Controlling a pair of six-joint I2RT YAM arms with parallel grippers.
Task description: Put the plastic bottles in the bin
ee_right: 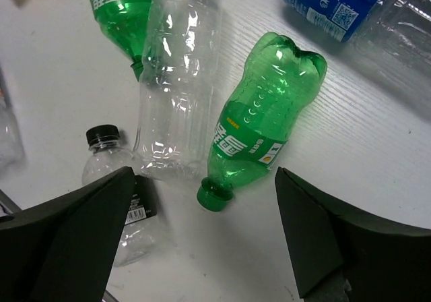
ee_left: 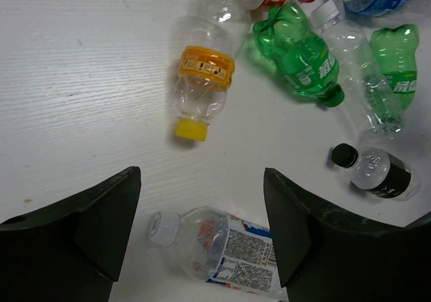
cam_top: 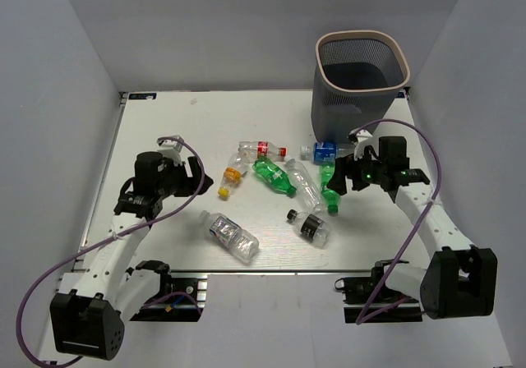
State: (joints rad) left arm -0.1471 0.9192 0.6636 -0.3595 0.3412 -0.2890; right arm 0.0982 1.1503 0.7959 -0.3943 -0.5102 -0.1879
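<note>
**Bottles [cam_top: 304, 186] loose on the bench [cam_top: 164, 121], none visible in the bin [cam_top: 353, 109]**

You have eight bottles lying on their sides in a loose cluster at mid-bench. The bin stands upright just beyond the cluster's right end. That layout splits the work naturally. The right half of the cluster is nearest your right arm and the bin, and the left half is nearest your left arm.

Your right hand [ee_right: 203, 174] hovers over the green bottle [ee_right: 259, 113] at the cluster's right edge, aimed downward. Its fingers are spread wide and hold nothing. In the right wrist view the bottle's capped neck sits between the two fingers, and its body runs away toward the blue-labelled bottle [ee_right: 337, 2]. A clear bottle [ee_right: 175, 73] lies just beside the green one; the pictures do not settle whether the two touch. A closing finger could nudge it, so watch that side. This green bottle looks like the pick in hand, probably chosen because it is close to the bin.

Your left hand [ee_left: 202, 180] is also open and empty, tilted down above the bench. The yellow-capped bottle [ee_left: 202, 86] lies ahead of it, and the white-capped bottle [ee_left: 215, 245] is almost under its fingers. That pose looks like a ready position over the left half of the cluster.
</note>
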